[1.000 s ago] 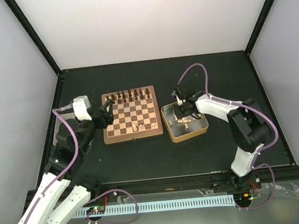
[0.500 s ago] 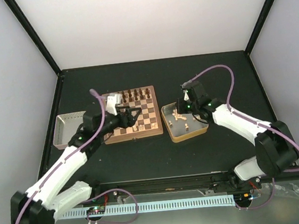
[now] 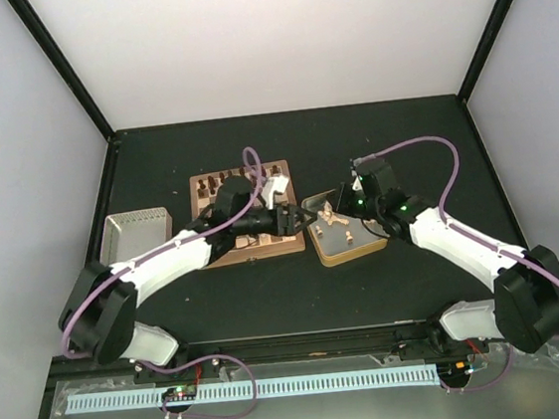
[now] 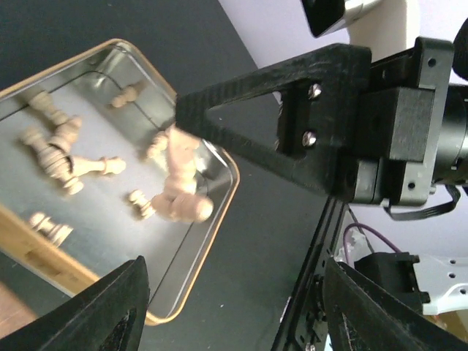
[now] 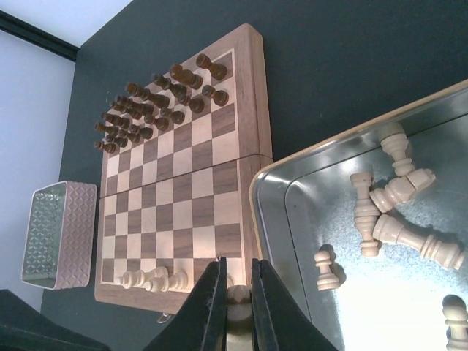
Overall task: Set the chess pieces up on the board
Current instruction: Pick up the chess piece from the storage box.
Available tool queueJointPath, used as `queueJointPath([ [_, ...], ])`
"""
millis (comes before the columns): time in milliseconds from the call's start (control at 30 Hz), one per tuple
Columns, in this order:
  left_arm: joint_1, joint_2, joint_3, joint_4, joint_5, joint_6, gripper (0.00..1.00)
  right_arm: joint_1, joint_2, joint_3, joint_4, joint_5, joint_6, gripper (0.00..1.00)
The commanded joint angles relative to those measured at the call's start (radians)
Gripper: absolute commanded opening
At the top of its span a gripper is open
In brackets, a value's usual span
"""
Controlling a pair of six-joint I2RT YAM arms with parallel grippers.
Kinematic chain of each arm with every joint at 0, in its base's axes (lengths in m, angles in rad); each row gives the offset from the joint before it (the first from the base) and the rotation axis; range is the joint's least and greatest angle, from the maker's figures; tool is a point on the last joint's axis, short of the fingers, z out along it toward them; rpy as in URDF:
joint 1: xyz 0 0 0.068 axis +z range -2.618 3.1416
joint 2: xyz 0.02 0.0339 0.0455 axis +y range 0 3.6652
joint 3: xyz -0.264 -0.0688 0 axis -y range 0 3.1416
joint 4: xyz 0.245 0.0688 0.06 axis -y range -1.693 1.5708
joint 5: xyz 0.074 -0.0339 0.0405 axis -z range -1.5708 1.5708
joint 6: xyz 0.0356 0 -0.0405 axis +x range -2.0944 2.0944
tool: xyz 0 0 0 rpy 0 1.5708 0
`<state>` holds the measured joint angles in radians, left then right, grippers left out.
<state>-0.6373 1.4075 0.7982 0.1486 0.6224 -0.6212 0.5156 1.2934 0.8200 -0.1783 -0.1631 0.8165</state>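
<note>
My right gripper (image 5: 235,265) is shut on a pale chess piece (image 5: 238,296), held over the seam between the board (image 5: 183,190) and the gold-rimmed tin (image 5: 256,197). From the left wrist that same piece (image 4: 179,186) hangs below the right gripper's black finger (image 4: 241,102). My left gripper (image 4: 234,307) is open and empty beside the tin's rim (image 4: 219,212). From above it (image 3: 299,219) sits at the board's right edge, close to the right gripper (image 3: 328,214). Several pale pieces (image 5: 395,212) lie in the tin. A few pale pieces (image 5: 150,278) stand on the board's near row.
Dark chessmen (image 5: 157,102) fill the board's far rows. A patterned grey tray (image 3: 137,234) sits left of the board. The left arm stretches across the board (image 3: 264,253). The black table's front rail (image 4: 314,278) runs along its near edge.
The left arm has swung right from the grey tray across the board to the tin, its jaws narrowing somewhat. The right gripper has risen over the tin, still shut.
</note>
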Motion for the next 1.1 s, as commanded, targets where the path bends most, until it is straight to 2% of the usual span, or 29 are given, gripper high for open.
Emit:
queueJointPath([
  [0, -0.042, 0.095, 0.113, 0.049, 0.047, -0.002, 0.65, -0.005, -0.038, -0.023, 0.029, -0.027, 0.045, 0.1],
  [333, -0.067, 0.23, 0.209, -0.034, 0.036, 0.044, 0.34, -0.006, -0.076, -0.025, 0.025, -0.019, 0.063, 0.1],
  [500, -0.073, 0.259, 0.219, -0.087, -0.011, 0.075, 0.27, -0.009, -0.095, -0.025, 0.038, -0.006, 0.088, 0.1],
  [833, -0.073, 0.298, 0.239, -0.054, 0.001, 0.078, 0.27, -0.018, -0.139, -0.053, 0.058, 0.02, 0.118, 0.1],
  [1067, -0.075, 0.244, 0.164, 0.086, 0.019, 0.073, 0.44, -0.019, -0.151, -0.065, 0.04, 0.071, 0.112, 0.1],
])
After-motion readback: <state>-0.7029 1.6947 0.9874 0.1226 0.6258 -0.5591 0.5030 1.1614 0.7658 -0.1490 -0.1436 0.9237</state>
